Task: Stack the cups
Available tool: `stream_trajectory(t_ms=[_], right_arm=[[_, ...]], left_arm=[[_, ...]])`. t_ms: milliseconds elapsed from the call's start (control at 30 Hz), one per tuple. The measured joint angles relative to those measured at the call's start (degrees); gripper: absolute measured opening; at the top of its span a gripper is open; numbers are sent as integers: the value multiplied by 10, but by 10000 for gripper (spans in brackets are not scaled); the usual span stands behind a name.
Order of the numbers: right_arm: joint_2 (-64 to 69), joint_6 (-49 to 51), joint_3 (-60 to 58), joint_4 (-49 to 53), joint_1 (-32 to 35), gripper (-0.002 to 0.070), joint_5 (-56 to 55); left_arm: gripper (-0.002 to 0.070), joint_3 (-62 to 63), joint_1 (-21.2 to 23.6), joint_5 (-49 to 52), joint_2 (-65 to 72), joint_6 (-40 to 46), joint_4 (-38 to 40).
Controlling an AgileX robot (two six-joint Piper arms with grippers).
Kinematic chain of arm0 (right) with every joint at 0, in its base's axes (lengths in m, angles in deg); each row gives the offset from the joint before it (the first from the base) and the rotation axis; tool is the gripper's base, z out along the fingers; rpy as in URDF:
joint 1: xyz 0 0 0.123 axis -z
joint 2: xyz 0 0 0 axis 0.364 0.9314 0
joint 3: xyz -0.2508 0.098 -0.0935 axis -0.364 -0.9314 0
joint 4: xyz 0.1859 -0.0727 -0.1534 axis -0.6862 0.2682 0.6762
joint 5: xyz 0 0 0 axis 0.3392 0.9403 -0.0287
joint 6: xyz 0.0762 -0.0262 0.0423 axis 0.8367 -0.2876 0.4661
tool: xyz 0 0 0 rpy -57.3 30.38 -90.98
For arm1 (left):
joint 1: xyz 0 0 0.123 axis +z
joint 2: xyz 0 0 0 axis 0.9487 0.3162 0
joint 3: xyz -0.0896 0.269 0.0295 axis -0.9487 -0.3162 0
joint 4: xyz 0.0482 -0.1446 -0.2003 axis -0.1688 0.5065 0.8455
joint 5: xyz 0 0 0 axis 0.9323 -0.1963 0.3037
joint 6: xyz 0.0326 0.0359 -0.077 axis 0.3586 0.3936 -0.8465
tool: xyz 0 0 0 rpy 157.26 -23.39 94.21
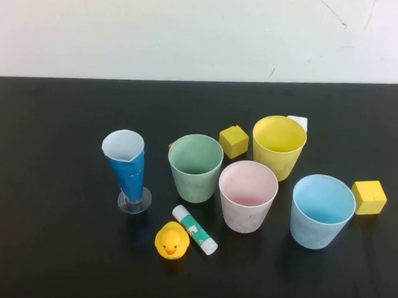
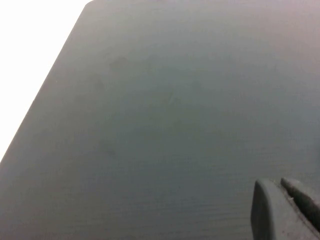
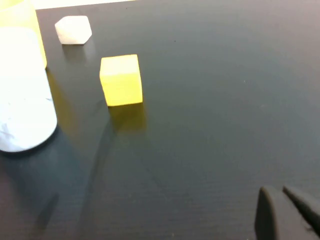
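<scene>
Four tumblers stand upright and apart on the black table [image 1: 47,248]: green [image 1: 195,167], pink [image 1: 247,195], yellow [image 1: 278,146] and light blue [image 1: 322,210]. Neither arm shows in the high view. My left gripper [image 2: 280,192] hangs over bare table with its fingers together and empty; no cup shows in its view. My right gripper [image 3: 282,200] is shut and empty, over bare table to the right of the cups. Its view shows the light blue cup [image 3: 22,100] looking pale and an edge of the yellow cup [image 3: 20,20].
A tall narrow blue cone glass [image 1: 126,168] stands left of the green cup. A rubber duck [image 1: 172,241] and a glue stick [image 1: 195,229] lie in front. Yellow cubes [image 1: 369,197] sit behind the green cup [image 1: 233,141] and right of the blue cup [image 3: 121,80]. A small white piece [image 1: 298,122] [image 3: 73,30] lies behind the yellow cup.
</scene>
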Motion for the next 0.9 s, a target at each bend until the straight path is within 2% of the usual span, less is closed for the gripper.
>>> stream_trajectory(t_ms=[300, 733, 800, 900], right_arm=[[0, -8, 0, 85, 0, -1, -1], [0, -45, 0, 97, 0, -1, -3], [0, -45, 0, 97, 0, -1, -3], [0, -46, 0, 99, 0, -1, -3]], left_arm=[[-2, 0, 0, 0, 0, 0, 0], [-2, 0, -29, 0, 0, 0, 0], [-2, 0, -30, 0, 0, 0, -8], [-2, 0, -31, -1, 0, 0, -61]])
